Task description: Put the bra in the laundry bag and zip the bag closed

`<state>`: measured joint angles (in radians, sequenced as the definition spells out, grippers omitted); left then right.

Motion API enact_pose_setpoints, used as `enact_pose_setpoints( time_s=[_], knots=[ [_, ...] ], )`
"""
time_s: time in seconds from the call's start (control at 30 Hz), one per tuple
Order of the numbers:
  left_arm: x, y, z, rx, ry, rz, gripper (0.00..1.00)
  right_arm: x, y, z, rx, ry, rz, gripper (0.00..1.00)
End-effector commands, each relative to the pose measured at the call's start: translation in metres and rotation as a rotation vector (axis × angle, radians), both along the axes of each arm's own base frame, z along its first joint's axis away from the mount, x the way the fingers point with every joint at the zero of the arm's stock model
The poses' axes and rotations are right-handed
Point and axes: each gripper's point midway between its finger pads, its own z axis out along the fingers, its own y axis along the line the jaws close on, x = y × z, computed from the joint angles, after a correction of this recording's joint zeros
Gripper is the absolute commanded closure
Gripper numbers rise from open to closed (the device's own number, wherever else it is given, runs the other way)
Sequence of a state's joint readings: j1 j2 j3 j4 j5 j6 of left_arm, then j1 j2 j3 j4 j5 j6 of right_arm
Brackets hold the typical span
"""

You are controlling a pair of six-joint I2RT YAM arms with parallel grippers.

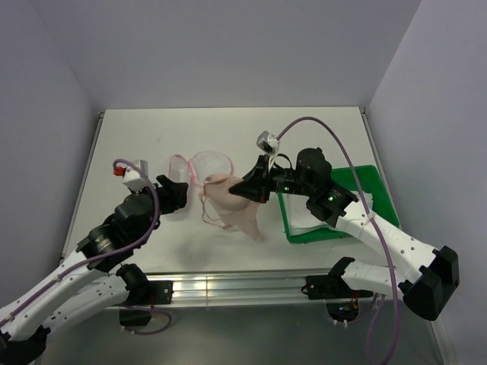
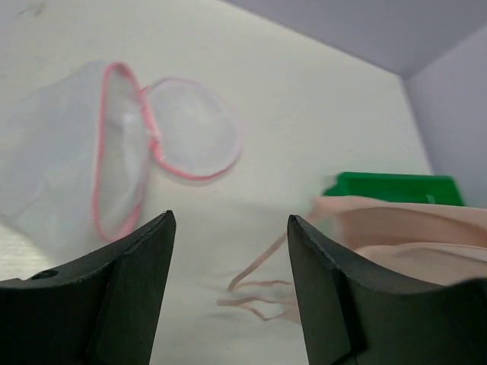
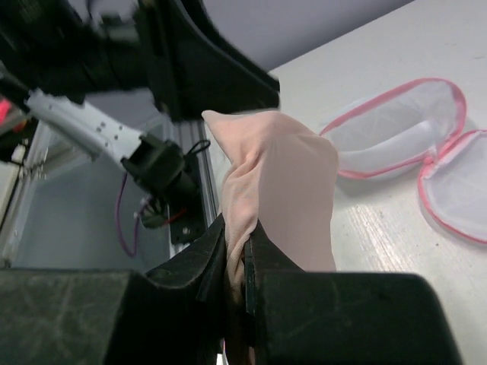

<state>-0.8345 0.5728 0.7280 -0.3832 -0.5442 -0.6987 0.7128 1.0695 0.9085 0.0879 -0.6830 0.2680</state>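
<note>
top external: high at near side, looks down on whole table (image 1: pixel 319 129) | left wrist: low, near, faces laundry bag (image 2: pixel 125 144) | right wrist: very near bra (image 3: pixel 281 190) | shared by all: laundry bag, bra

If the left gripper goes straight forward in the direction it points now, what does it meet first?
Probably the loose straps of the bra, just ahead of the open left gripper. The laundry bag sits left of that line. Depth is unclear.
</note>
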Motion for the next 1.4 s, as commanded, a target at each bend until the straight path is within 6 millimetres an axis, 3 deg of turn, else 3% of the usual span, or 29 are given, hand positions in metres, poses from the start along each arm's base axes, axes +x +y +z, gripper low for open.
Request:
enact_pose_setpoints(
  time_s=[0.0,0.13,0.33,0.53,0.6,0.63,0.7,0.73,0.8,0.87,0.93,1.07,1.17,1.37],
  knots=[
    [0.023,0.028,-0.04,0.093,0.085,0.24,0.32,0.022,-0.001,0.045,0.138,-0.015,-0.131,1.0],
    [0.052,0.039,-0.057,0.122,0.124,0.297,0.29,0.045,-0.01,0.062,0.209,0.035,-0.296,1.0],
    [0.093,0.06,-0.092,0.156,0.195,0.347,0.29,0.061,-0.025,0.076,0.295,0.061,-0.437,1.0],
    [0.12,0.044,-0.115,0.194,0.245,0.29,0.31,0.064,-0.026,0.073,0.304,0.072,-0.451,1.0],
    [0.127,0.042,-0.122,0.21,0.263,0.29,0.37,0.065,-0.026,0.072,0.312,0.086,-0.459,1.0],
    [0.129,0.042,-0.122,0.214,0.26,0.298,0.49,0.066,-0.027,0.071,0.319,0.094,-0.469,1.0],
    [0.131,0.044,-0.126,0.215,0.265,0.308,0.62,0.069,-0.029,0.073,0.351,0.118,-0.487,1.0],
    [0.132,0.042,-0.126,0.209,0.264,0.304,0.82,0.07,-0.029,0.074,0.363,0.127,-0.494,1.0],
    [0.129,0.036,-0.129,0.181,0.265,0.272,1.0,0.072,-0.03,0.076,0.402,0.153,-0.507,1.0],
    [0.132,0.021,-0.114,0.099,0.209,0.214,1.0,0.078,-0.035,0.078,0.433,0.167,-0.548,1.0],
    [0.126,0.011,-0.115,0.041,0.2,0.166,1.0,0.083,-0.041,0.086,0.485,0.176,-0.587,1.0],
    [0.11,-0.02,-0.095,-0.117,0.141,0.009,1.0,0.088,-0.047,0.1,0.569,0.185,-0.618,1.0],
    [0.099,-0.025,-0.088,-0.197,0.106,-0.025,1.0,0.098,-0.048,0.111,0.633,0.204,-0.649,1.0],
    [0.088,-0.019,-0.104,-0.225,0.094,-0.015,1.0,0.12,-0.018,0.107,0.728,0.267,-0.644,1.0]
  ],
)
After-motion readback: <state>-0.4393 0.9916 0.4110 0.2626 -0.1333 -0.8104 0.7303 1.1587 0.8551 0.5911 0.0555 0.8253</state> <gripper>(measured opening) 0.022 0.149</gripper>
